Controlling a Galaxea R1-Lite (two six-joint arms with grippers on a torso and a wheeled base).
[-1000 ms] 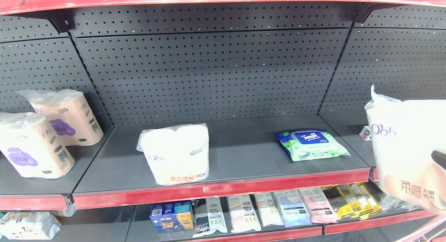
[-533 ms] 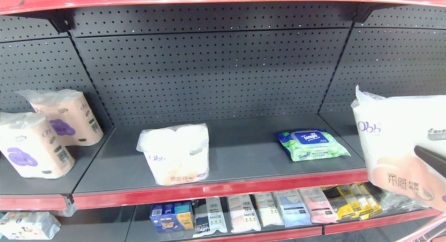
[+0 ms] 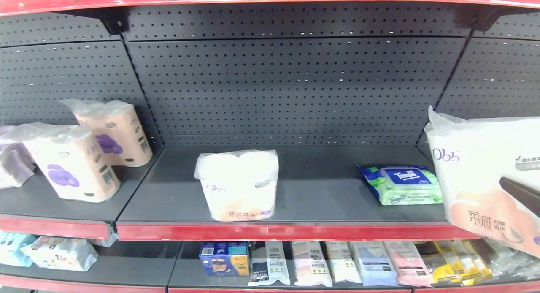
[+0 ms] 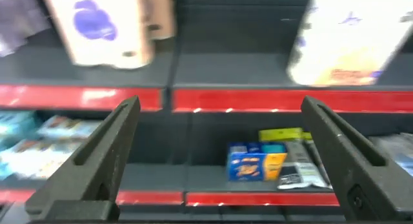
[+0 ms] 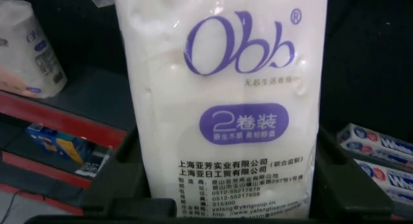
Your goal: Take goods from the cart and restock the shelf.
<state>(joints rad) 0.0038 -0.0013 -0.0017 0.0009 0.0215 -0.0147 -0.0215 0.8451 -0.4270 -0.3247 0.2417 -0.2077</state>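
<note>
Ahead, a dark grey metal shelf board with a red front lip (image 3: 295, 231), taken as the landmark for every place below.

Off the board's right end, in front of the lip and hanging at about board height: a big white plastic-wrapped pack of paper rolls with peach and purple print (image 3: 476, 170). Clamped on both sides by the right hand (image 5: 226, 185), closed tight against the wrap, with one dark finger (image 3: 521, 196) lying across the pack's face. Long axis near upright, leaning slightly, crimped end on top. Not yet over the board.

Standing upright left of the board's middle, close behind the lip: a second white wrapped roll pack (image 3: 236, 185) of the same kind. Lying flat toward the board's right end, set back from the lip: a green-and-blue soft pack of wet wipes (image 3: 400, 185). Between those two, bare board, judged the likeliest landing spot.

Below and in front of the board's left end: the left hand (image 4: 219, 153), spread wide, holding nothing, farther from the gap than the right.

Deciding relation: bare stretch to the robot's left of the held pack, deeper in and above the lip. Seems to call for a leftward, inward carry, high enough to clear lip and wipes, then an upright set-down. Possible trouble: brushing the wipes, or toppling on the soft base.
</note>
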